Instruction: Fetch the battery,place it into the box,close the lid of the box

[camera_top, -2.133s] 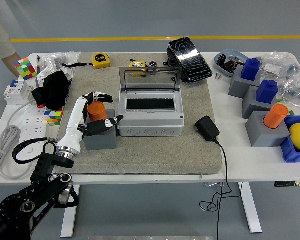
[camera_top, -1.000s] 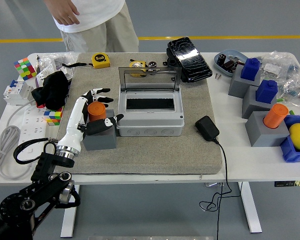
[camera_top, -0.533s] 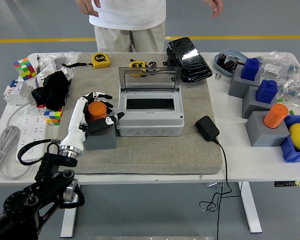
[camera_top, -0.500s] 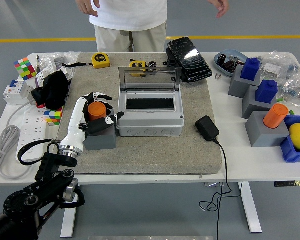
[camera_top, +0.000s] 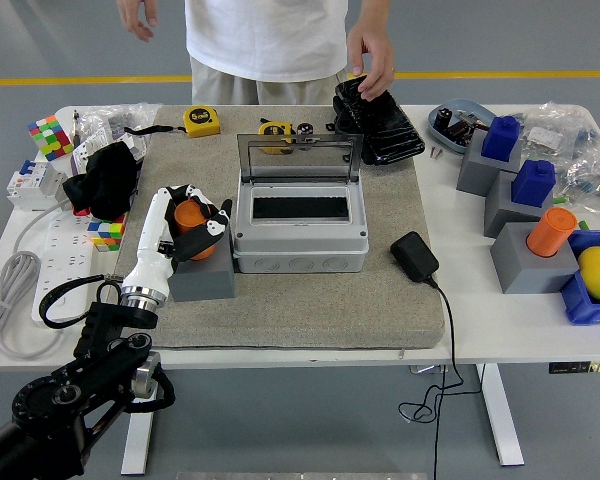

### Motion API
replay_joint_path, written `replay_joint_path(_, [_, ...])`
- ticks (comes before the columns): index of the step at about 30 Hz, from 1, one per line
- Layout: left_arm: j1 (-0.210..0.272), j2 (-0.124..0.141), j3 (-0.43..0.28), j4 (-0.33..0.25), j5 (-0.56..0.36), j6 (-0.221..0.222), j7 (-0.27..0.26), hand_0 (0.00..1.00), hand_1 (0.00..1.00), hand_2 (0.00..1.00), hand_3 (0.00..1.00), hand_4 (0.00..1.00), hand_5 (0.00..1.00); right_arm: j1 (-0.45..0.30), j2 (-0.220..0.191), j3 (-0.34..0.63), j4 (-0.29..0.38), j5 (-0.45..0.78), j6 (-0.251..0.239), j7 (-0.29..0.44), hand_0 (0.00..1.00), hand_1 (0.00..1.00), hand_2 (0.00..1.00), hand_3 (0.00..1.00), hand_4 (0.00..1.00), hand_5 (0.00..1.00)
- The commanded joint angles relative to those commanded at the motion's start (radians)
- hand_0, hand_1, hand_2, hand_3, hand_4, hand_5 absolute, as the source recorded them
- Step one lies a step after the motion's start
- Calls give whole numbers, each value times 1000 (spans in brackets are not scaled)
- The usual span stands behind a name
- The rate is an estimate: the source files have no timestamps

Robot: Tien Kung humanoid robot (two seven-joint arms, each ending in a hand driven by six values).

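Head view: the fingers (camera_top: 212, 217) of the left hand (camera_top: 195, 222) are curled around the orange battery (camera_top: 191, 215), which is seated in a grey holder (camera_top: 202, 275) just left of the open box (camera_top: 300, 230). If the grasp is shallow, the battery may slip on lifting, or the holder may be dragged along and knocked against the box wall

Even, bright overhead light fills the scene, with no single strong source. Shadows are soft and short, pooling just under the white table (camera_top: 500, 330) toward 6 o'clock. The glossy black case (camera_top: 380, 120) near 12 o'clock shows white glare streaks, and the clear lid (camera_top: 300, 160) of the box carries faint reflections. Focus is sharp throughout; the table edges bow slightly toward 3 and 9 o'clock.
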Motion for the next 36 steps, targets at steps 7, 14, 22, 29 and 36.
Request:
replay_joint_path(7, [-25, 25, -20, -96, 180, -8, 129, 136, 108, 127, 198, 491, 2, -1, -1, 1, 0, 2, -1, 3, 625, 645, 664, 570, 988, 529])
replay_joint_path(14, [-143, 64, 19, -215, 469, -46, 363, 136, 110, 134, 205, 595, 2, 0, -2, 0, 0, 1, -2, 5, 624, 645, 664, 570, 988, 529])
replay_joint_path(22, [-340, 19, 178, -181, 780, -118, 645, 140, 118, 135, 207, 748, 2, 4, -3, -9, 0, 5, -3, 6, 624, 645, 663, 568, 988, 529])
replay_joint_path(29, [-490, -44, 358, -70, 880, -195, 775, 151, 120, 144, 212, 821, 2, 10, -7, -24, 1, 10, -4, 6, 624, 643, 664, 570, 988, 528])
replay_joint_path(36, [-572, -119, 440, 76, 860, -219, 812, 154, 126, 150, 215, 890, 2, 16, -8, -50, 0, 14, -4, 5, 624, 644, 664, 569, 988, 528])
